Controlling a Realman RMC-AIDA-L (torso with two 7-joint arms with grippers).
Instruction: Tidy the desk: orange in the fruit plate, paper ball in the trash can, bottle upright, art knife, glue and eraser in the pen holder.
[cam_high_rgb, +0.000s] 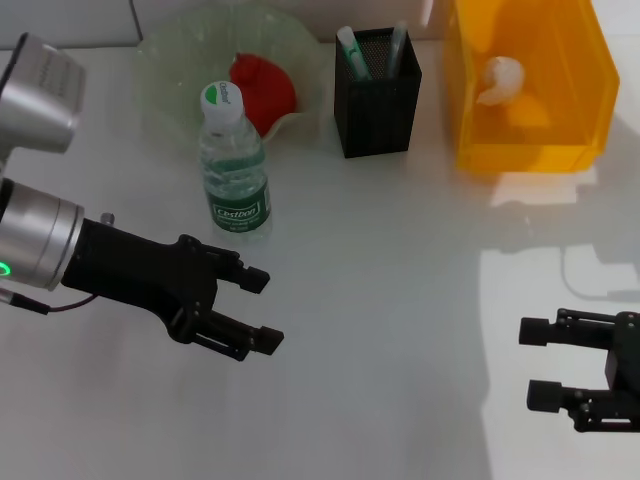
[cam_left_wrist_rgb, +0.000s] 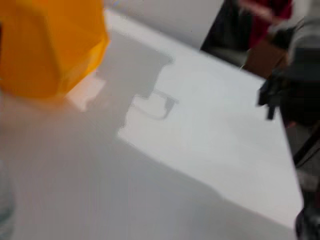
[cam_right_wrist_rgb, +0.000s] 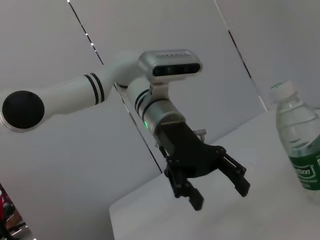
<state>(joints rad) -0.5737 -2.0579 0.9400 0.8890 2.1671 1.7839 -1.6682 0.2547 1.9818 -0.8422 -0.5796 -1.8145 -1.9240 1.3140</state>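
From the head view, you are looking at the left tool (cam_high_rgb: 262, 311) hovering over the bench (cam_high_rgb: 400, 300) with its fingers standing apart and gripping nothing; the bottle (cam_high_rgb: 233, 165) is standing upright just beyond it. The orange (cam_high_rgb: 265, 92) is sitting in the fruit plate (cam_high_rgb: 180, 50), the paper ball (cam_high_rgb: 500, 80) is lying in the trash can (cam_high_rgb: 560, 150), and the pen holder (cam_high_rgb: 377, 95) is standing between plate and can. The right tool (cam_high_rgb: 540, 363) is waiting near you, fingers spread, well apart from everything.

In the left wrist view you are seeing the trash can (cam_left_wrist_rgb: 45, 50).

In the right wrist view the left tool (cam_right_wrist_rgb: 220, 190) is hanging spread beside the bottle (cam_right_wrist_rgb: 299, 145)
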